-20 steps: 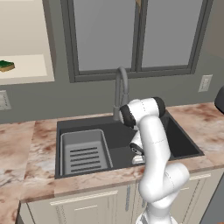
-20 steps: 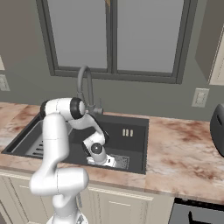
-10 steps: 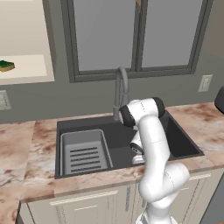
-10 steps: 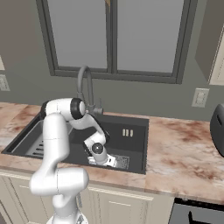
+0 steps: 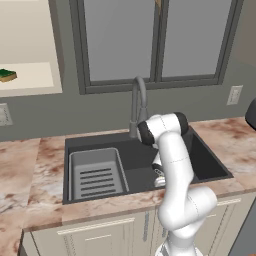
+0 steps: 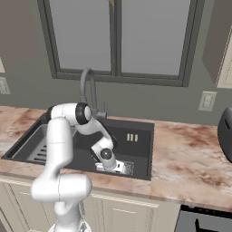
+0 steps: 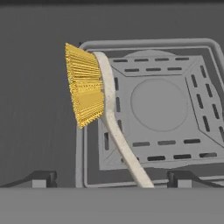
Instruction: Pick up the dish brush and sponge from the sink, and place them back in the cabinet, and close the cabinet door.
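Note:
The dish brush (image 7: 109, 114), with yellow bristles and a cream handle, lies on the square drain cover (image 7: 158, 104) on the sink (image 5: 137, 161) floor. My gripper (image 7: 113, 178) hangs low over it, open, with a dark fingertip on each side of the handle's near end and not touching it. From the base, the gripper (image 6: 118, 167) is down in the basin's right front corner. The green and yellow sponge (image 5: 7, 75) rests on the shelf of the open cabinet (image 5: 31, 40) at upper left. The cabinet door is out of view.
A grey arched faucet (image 5: 138, 101) stands behind the basin, close to my arm's elbow. A light grey ribbed drainer tray (image 5: 97, 175) takes up the sink's left half. Marbled counter (image 6: 190, 154) runs on both sides, and a dark appliance (image 6: 225, 133) sits at far right.

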### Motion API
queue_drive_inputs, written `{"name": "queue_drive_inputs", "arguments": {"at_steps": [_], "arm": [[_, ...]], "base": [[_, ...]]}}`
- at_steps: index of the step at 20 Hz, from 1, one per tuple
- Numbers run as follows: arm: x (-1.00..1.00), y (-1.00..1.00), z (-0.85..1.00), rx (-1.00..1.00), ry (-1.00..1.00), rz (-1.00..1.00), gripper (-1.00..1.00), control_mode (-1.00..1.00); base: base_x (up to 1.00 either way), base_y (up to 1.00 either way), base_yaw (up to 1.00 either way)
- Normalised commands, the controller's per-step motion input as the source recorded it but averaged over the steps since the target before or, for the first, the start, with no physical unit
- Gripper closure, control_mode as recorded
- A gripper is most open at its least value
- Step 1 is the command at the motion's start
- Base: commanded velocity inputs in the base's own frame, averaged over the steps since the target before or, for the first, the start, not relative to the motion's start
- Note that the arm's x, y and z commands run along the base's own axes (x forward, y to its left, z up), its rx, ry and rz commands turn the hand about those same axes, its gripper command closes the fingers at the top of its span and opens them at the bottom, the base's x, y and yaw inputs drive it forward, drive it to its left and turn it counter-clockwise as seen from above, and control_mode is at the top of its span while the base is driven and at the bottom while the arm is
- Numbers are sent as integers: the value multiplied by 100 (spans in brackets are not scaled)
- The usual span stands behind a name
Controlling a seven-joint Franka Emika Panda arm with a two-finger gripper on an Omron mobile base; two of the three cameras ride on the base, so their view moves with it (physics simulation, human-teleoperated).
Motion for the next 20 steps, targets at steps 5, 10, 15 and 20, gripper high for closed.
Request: {"name": "queue_drive_inputs", "arguments": {"at_steps": [5, 10, 15, 20], "arm": [[0, 0, -7, 0, 2, 1, -100, -100], [0, 0, -4, 0, 3, 0, -100, -100], [0, 0, -4, 0, 2, 0, -100, -100], [0, 0, -3, 0, 0, 1, -100, -100]], "base": [[0, 0, 0], [0, 0, 0], [0, 0, 0], [0, 0, 0]]}}
